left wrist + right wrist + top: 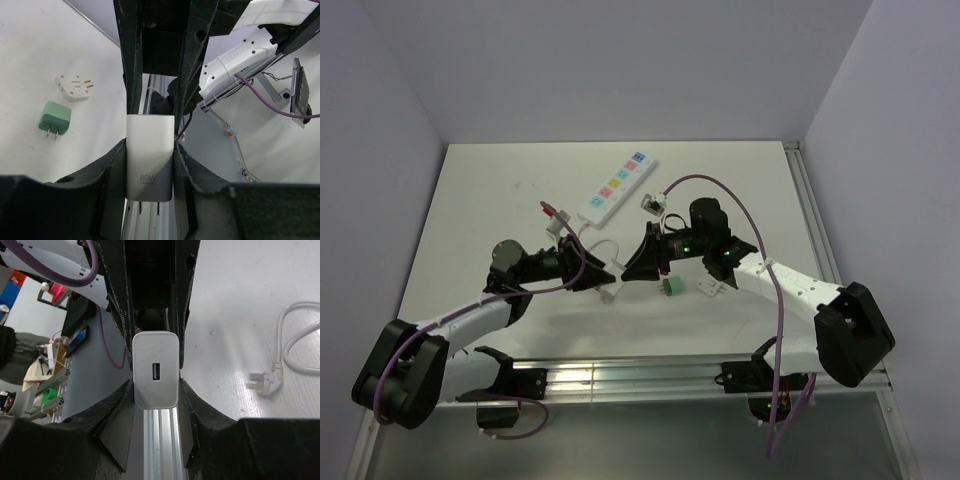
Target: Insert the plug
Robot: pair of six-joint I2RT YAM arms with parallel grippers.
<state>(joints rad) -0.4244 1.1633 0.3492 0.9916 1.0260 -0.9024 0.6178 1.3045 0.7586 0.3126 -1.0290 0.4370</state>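
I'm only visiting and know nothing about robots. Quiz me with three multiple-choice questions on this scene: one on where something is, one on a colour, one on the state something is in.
1. Where is the green plug?
A. In the power strip
B. On the table, beside a white adapter
C. In the left hand

2. What colour is the charger between the two hands?
A. White
B. Black
C. Yellow

3. How is the charger right now?
A. Lying loose on the table
B. Plugged into the power strip
C. Clamped by both hands

Answers:
1 B: the green plug lies on the table next to the white adapter, with no hand on it.
2 A: both wrist views show a white body.
3 C: the fingers of the left hand and the right hand press its sides, well away from the power strip.
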